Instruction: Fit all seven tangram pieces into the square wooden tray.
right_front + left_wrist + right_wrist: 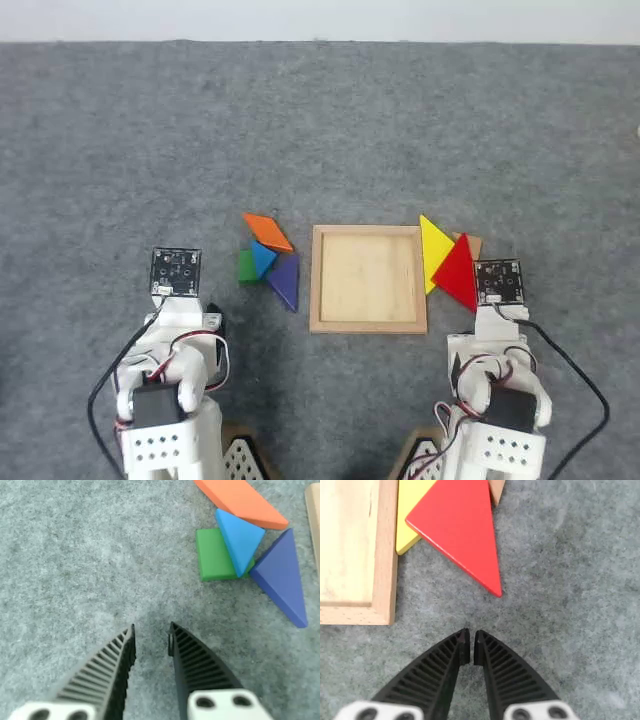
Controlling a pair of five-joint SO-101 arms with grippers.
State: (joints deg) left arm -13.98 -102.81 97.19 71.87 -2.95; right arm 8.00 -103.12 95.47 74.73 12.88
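- A grey mat [320, 120] is covering the table.
- The left gripper [151, 629] is hovering over bare mat, its jaws standing slightly apart and gripping nothing.
- The right gripper [471, 636] is hanging just short of the red triangle [462, 532], its jaws almost pressed together and empty.
- The tray [368, 325] is lying between the arms, showing a bare wooden floor.
- On its left side, a green square [214, 555], a blue triangle [239, 535] lying partly over it, a purple triangle [284, 577] and an orange parallelogram [240, 500] are clustering.
- On its right side, the red triangle is overlapping a yellow triangle [434, 250] resting against the rim, with a tan piece [472, 243] peeking out behind.
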